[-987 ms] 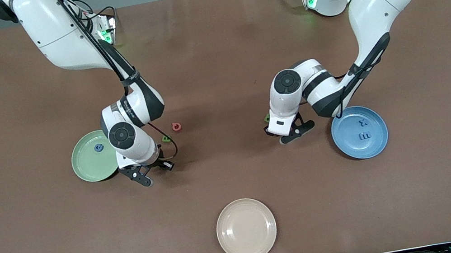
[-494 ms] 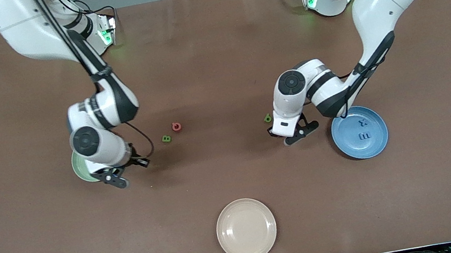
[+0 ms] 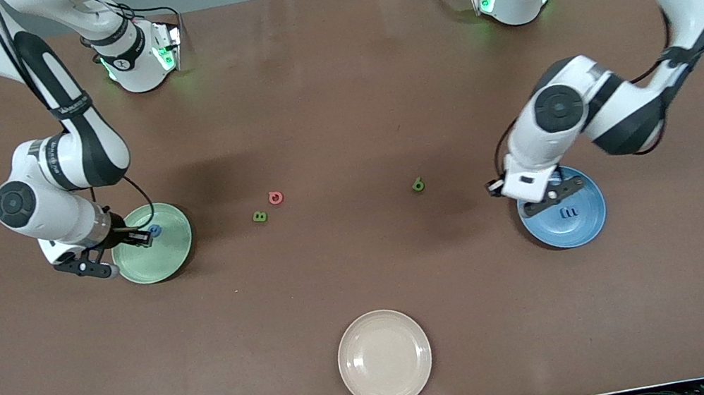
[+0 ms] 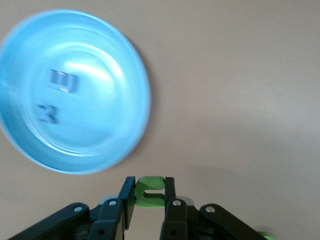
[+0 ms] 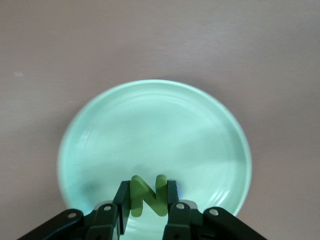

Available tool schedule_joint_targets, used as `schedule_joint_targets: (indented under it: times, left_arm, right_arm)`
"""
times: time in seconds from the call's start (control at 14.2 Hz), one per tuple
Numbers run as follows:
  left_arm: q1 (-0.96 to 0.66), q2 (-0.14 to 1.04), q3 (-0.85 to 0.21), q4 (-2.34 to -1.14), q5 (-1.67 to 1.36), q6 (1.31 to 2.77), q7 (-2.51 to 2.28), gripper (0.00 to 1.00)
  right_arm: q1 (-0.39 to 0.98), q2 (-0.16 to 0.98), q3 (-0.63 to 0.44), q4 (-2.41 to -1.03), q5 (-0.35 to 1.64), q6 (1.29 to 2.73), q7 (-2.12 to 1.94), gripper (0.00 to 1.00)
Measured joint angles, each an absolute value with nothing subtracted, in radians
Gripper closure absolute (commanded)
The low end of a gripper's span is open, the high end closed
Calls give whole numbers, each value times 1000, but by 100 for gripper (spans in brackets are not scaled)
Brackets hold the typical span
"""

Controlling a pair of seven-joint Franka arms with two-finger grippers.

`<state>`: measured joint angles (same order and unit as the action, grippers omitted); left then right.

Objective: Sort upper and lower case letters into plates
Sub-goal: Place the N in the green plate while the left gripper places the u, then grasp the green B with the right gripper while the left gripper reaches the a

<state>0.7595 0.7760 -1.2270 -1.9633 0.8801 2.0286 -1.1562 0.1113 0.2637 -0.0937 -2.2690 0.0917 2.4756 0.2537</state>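
Note:
My right gripper (image 3: 117, 254) hangs over the rim of the pale green plate (image 3: 165, 257), shut on a green letter N (image 5: 148, 195). A blue letter (image 3: 153, 229) lies in that plate (image 5: 160, 130). My left gripper (image 3: 532, 194) is at the rim of the blue plate (image 3: 588, 219), on the side toward the table's middle, shut on a green c-shaped letter (image 4: 150, 190). Two blue letters (image 4: 63, 81) (image 4: 46, 114) lie in the blue plate (image 4: 100, 125). Loose on the table between the plates are a red letter (image 3: 275, 198), a green letter B (image 3: 260, 216) and another green letter (image 3: 418, 184).
A beige plate (image 3: 384, 358) with nothing in it sits near the table's front edge, nearer to the front camera than the loose letters. Both arm bases stand along the table's back edge.
Both arms have swung outward from the table's middle. The right gripper went to the green plate with its letter, and the left gripper went to the blue plate with its letter.

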Motion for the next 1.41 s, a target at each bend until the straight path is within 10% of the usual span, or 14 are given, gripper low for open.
schedule_joint_targets:
  times: [0.85, 0.92, 1.06, 1.13, 1.41]
  left_arm:
    - [892, 811, -1094, -2102, 1098, 2193, -1025, 87]
    - [891, 812, -1094, -2104, 1098, 2193, -1024, 73]
    - [888, 812, -1094, -2105, 1098, 2194, -1024, 14]
    - [888, 812, -1095, -2105, 1098, 2194, -1024, 0]
    - [890, 812, -1161, -2102, 1075, 2173, -1030, 0]
  right_arm:
    - [43, 344, -85, -2351, 91, 2720, 163, 98]
    - [41, 350, -85, -2351, 91, 2724, 162, 84]
    - [42, 352, -82, -2350, 91, 2724, 162, 0]
    - [42, 352, -81, -2348, 91, 2724, 162, 0]
    - [49, 344, -75, -2295, 92, 2615, 184, 0]
